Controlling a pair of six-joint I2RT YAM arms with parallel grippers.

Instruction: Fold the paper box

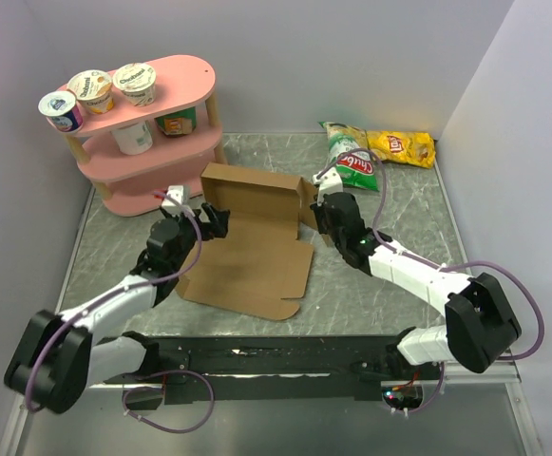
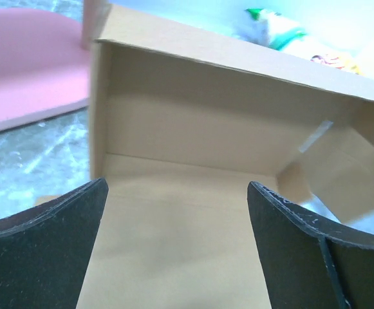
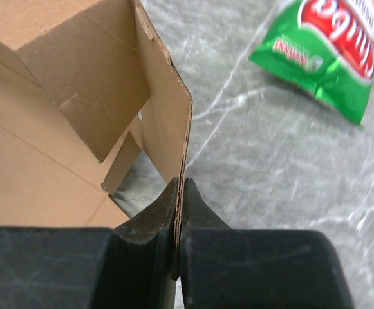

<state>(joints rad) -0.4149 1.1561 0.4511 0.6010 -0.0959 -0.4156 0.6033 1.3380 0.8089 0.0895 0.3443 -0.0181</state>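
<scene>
While the paper box (image 1: 252,256) lies just right of the pink shelf (image 1: 185,81), back wall upright, the right gripper (image 3: 180,187), farther right of the shelf, pinches the box's side flap; the left gripper (image 2: 177,187), in front of the shelf, gapes wide, holding nothing.

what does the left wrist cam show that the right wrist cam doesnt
Only the left wrist view: the pink shelf beside the cardboard box, the box's upright back wall seen from inside, and the left gripper, open above the flat panel. Only the right wrist view: the right gripper, shut on the edge of an upright side flap of the box. Both: the brown box, the grey table and the green chip bag, which is blurred in the left wrist view.
</scene>
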